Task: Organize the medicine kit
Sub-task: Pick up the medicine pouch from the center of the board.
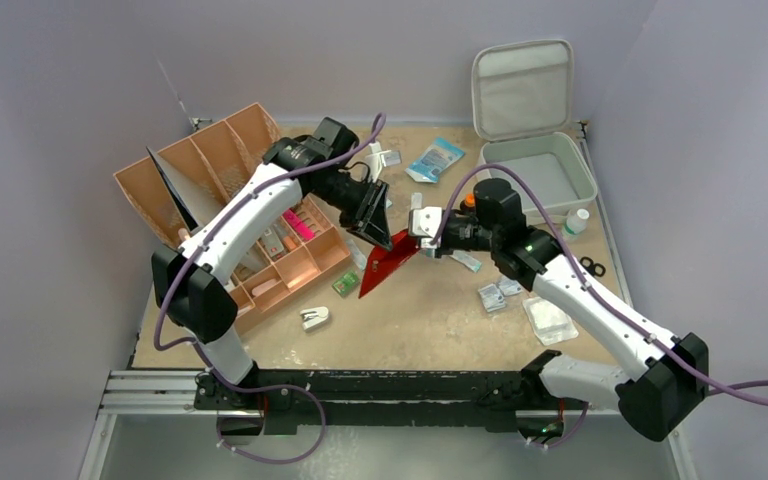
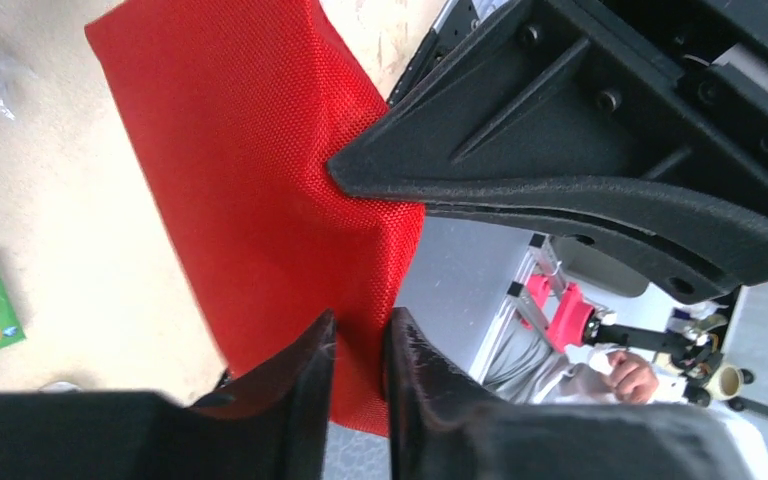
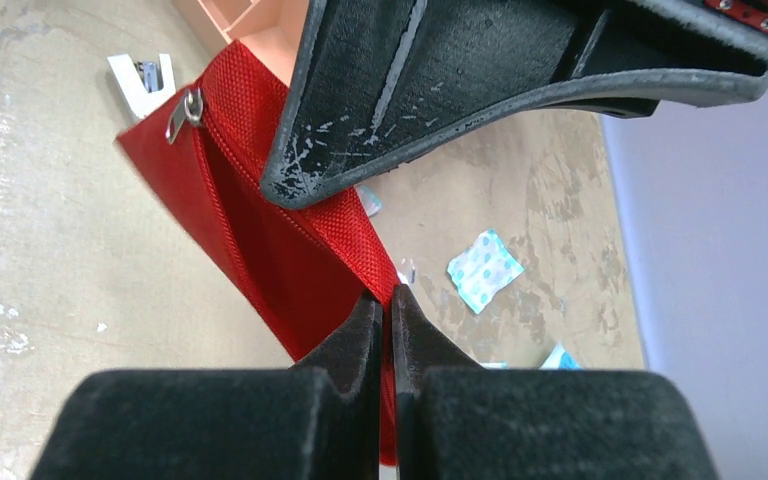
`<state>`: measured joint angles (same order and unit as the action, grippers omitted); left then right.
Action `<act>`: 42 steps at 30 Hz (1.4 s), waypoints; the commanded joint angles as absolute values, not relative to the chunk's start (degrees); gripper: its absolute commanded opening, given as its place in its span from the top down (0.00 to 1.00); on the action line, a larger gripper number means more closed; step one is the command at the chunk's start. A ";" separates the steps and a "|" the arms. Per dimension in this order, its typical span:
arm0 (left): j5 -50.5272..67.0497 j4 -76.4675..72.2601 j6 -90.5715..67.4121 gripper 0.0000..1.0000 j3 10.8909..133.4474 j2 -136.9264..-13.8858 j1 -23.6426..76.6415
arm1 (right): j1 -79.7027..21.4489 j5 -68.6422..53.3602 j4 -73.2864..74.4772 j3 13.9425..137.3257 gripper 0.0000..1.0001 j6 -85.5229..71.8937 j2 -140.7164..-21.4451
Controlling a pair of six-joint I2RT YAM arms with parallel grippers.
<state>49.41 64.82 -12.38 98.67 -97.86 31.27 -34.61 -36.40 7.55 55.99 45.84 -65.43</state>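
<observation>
My left claw (image 2: 360,350) and right claw (image 3: 385,320) each pinch the red pouch (image 2: 250,170) strung between them; pulling apart could slip either thin hold.

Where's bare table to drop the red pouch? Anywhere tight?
Bare: near-edge strip between the white clip and the clear packets, below the pouch. Tight: right side near the case, with bottle and rings.

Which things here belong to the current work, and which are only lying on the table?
In the job: medicine kit, open; red pouch, held by left gripper and right gripper.
Lying about for now: organizer tray, blue packet, white bottle, green box, clear packet.
</observation>
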 commanded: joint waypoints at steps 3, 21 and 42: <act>47.17 63.94 -10.63 0.97 98.43 -97.75 31.55 | -34.99 -35.56 1.64 54.63 0.92 40.00 -64.46; 2.87 45.07 -12.29 1.00 85.08 -81.36 31.09 | -34.89 -0.74 19.96 52.83 0.43 -15.85 -56.44; -3.79 22.67 -8.82 1.00 62.23 -58.67 31.07 | -34.53 12.20 19.66 54.84 0.57 3.44 -85.53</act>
